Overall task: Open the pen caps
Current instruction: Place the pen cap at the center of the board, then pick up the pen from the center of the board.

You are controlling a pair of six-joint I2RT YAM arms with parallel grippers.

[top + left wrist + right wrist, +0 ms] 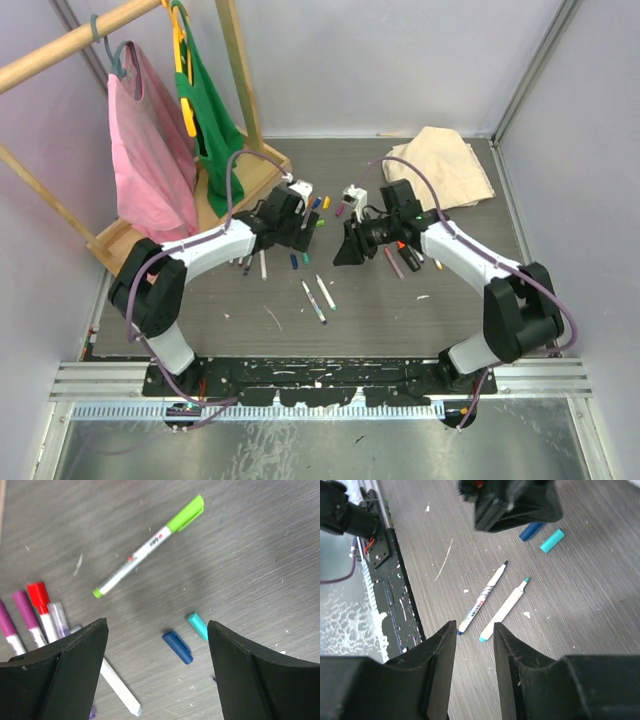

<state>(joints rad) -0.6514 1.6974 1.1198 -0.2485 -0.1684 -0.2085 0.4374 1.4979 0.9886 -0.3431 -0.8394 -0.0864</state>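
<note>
Underneath, grey table (400,320) bearing pen caps (177,647); lavender walls (400,60).

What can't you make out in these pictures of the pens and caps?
Left wrist view: the red pen and purple pens run behind the left gripper; lower ends hidden.
Right wrist view: the dark blue cap is partly covered by that gripper.
Top view: print on the pens too small to read.
</note>
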